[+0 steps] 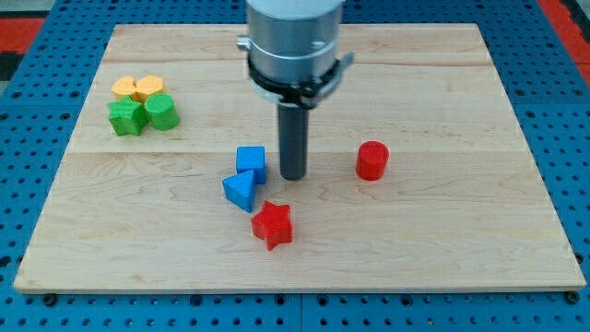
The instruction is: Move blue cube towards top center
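Note:
The blue cube (251, 160) sits near the middle of the wooden board (442, 231). A blue wedge-shaped block (240, 190) touches its lower left side. My tip (293, 176) rests on the board just to the right of the blue cube, a small gap apart, level with the cube's lower edge. The arm's grey body (293, 41) comes down from the view's top center.
A red star block (272, 224) lies below the blue blocks. A red cylinder (372, 160) stands to the right of my tip. At the upper left are two orange-yellow blocks (137, 88), a green star-like block (126, 117) and a green cylinder (161, 112).

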Controlling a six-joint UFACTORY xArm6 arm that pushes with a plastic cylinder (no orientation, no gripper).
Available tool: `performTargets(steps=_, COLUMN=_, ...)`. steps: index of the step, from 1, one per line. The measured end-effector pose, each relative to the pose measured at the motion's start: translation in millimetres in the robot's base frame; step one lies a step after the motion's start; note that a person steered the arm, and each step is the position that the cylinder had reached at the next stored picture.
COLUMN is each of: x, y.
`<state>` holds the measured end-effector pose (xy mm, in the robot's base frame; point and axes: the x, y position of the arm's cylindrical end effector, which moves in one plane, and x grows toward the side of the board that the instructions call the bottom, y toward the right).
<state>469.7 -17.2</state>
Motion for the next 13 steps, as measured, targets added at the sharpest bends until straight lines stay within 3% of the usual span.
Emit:
performTargets(steps=1, x=-14, y=-36)
performTargets(steps=3, x=-72, y=-32)
performTargets(steps=5, x=-11, y=-168)
performTargets(steps=7, x=38, y=-108)
performTargets(steps=9, x=11, y=-46)
performTargets(steps=11, x=-50, y=-51)
performTargets(steps=12, x=-29, y=-80)
performTargets(steps=13, x=-37, y=-111)
